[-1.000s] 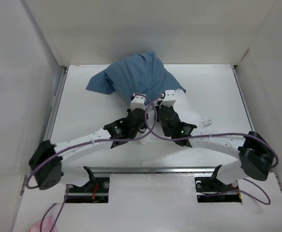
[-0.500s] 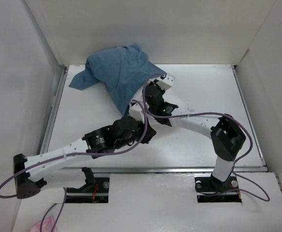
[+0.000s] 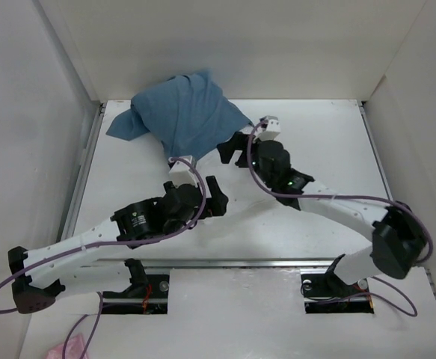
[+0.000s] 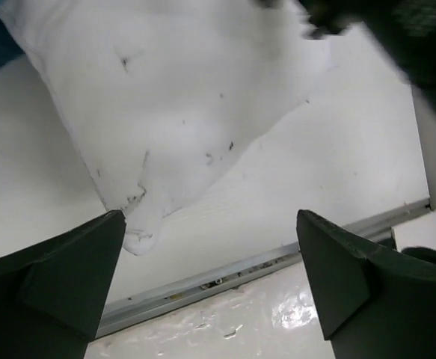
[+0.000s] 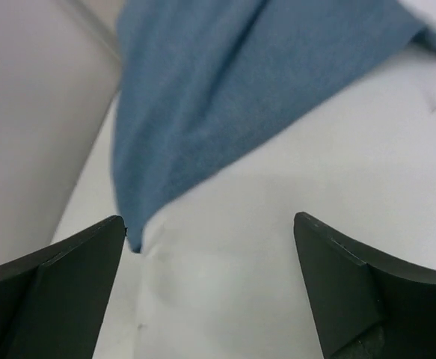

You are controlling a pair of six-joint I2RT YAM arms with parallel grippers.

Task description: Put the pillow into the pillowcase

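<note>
The blue pillowcase [image 3: 184, 112] lies bunched at the back left of the table, drawn over the far part of the white pillow [image 3: 229, 178]. The pillow's bare near end sticks out toward the arms. In the left wrist view the pillow [image 4: 180, 97] fills the upper half, one corner [image 4: 139, 233] pointing down. My left gripper [image 3: 212, 199] [image 4: 210, 217] is open, off the pillow's near edge. My right gripper [image 3: 233, 152] [image 5: 209, 221] is open over the pillow [image 5: 277, 224], just short of the pillowcase [image 5: 225, 82] hem. Neither holds anything.
White enclosure walls stand close on the left [image 3: 31, 134], back and right. A metal rail [image 4: 240, 271] runs along the table's near edge. Purple cables loop off both arms. A pink scrap [image 3: 57, 350] lies outside at the bottom left.
Both grippers were shut at the pillowcase hem; now both are open and have let go. The left arm has drawn back toward me, and the pillowcase has shifted a little toward the back left.
</note>
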